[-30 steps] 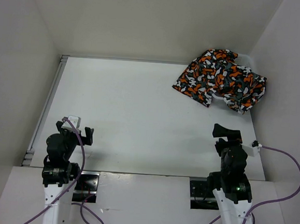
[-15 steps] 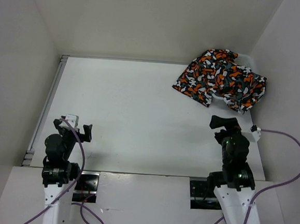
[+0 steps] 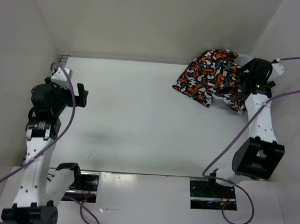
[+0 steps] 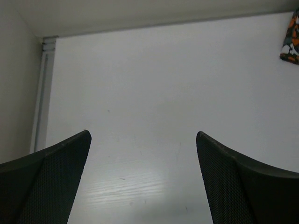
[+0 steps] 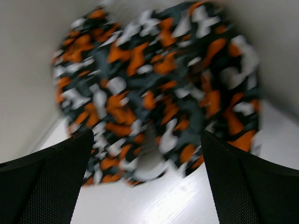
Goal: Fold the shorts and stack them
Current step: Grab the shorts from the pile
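1. the shorts (image 3: 215,78) lie in a crumpled heap at the far right corner of the bench (image 3: 139,121), with the long axis roughly left to right.
2. the right tool (image 5: 145,135) hangs at the heap's right end, jaws spread wide and holding nothing, with the cloth just ahead of it.
3. the left tool (image 4: 142,134), also wide open and empty, hovers over the bench's left side, well apart from the shorts; the right arm is far nearer.
4. the fabric is soft and rumpled, blotched orange, black, grey and white; the bench is smooth and white.
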